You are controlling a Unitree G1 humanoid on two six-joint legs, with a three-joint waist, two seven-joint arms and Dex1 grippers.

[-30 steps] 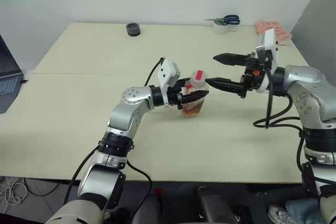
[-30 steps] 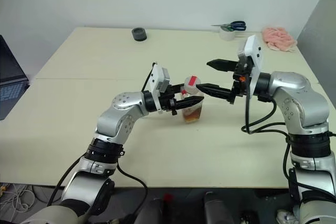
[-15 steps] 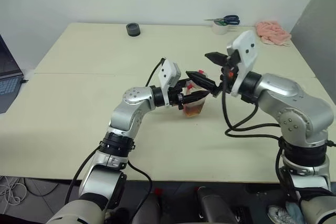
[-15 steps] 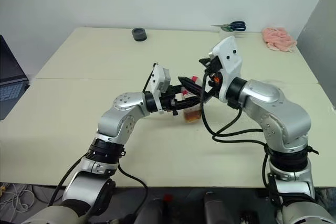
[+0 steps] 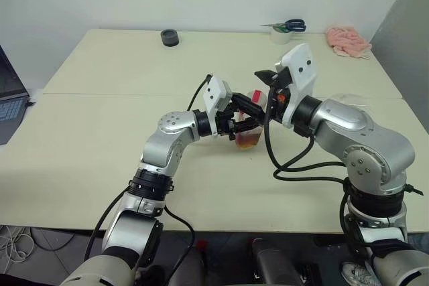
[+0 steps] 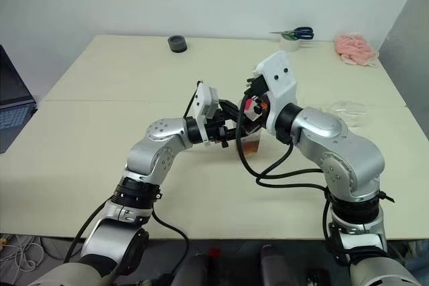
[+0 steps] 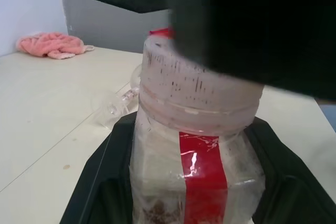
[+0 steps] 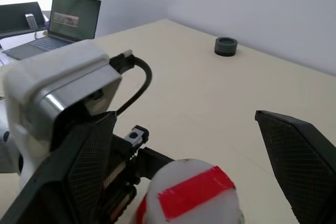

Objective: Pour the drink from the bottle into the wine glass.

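At table centre: bottle (image 7: 197, 166), upright, capped.
Left claw (image 5: 242, 122): grips my bottle.
Right claw (image 8: 184, 150): spread around cap (image 8: 191, 195); close squarely, then twist.

The bottle (image 5: 249, 125) stands on the table (image 5: 100, 125) between the left gripper's (image 5: 242, 120) fingers; the right gripper (image 8: 194, 156) straddles its cap (image 8: 191, 195).

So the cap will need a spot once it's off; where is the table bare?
Bare: the wide stretch between the laptop and the left gripper, and the near edge. Crowded: around the bottle, and the far right corner with scissors and pink cloth.
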